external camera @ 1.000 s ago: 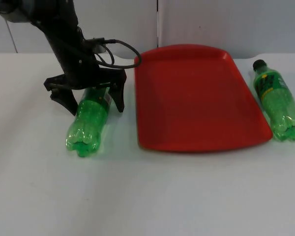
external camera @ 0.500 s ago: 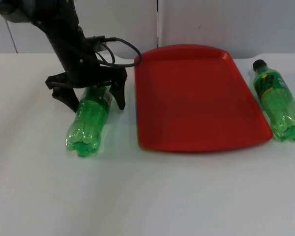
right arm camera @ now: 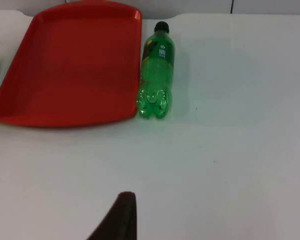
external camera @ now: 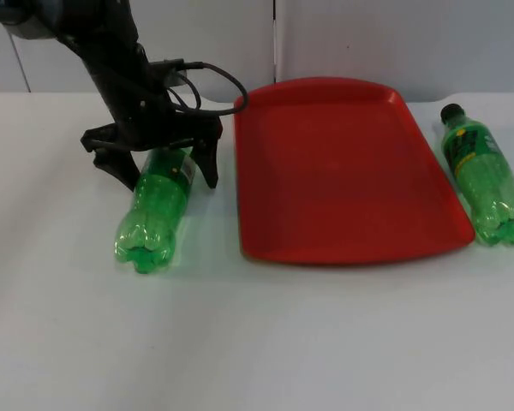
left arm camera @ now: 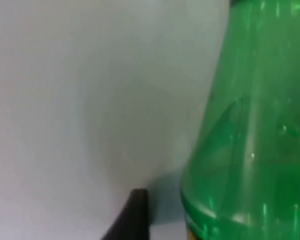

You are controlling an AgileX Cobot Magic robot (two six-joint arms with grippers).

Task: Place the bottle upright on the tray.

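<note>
Count on white table [external camera: 325, 342]: green bottles, 2, both lying on their sides: left bottle [external camera: 154, 210] beside tray's left edge, right bottle [external camera: 484, 175] just off its right edge. Red tray [external camera: 343, 171], 1, between the two bottles. Black caps visible, 1, on right bottle. Arms in top view, 1, with left gripper [external camera: 164, 171] astride left bottle.

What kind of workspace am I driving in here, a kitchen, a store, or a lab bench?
Most likely a lab test bench: a bare white table ending at a grey partition wall, set with just a red tray and two green bottles lying down. The left pincer, open, straddles one.
</note>
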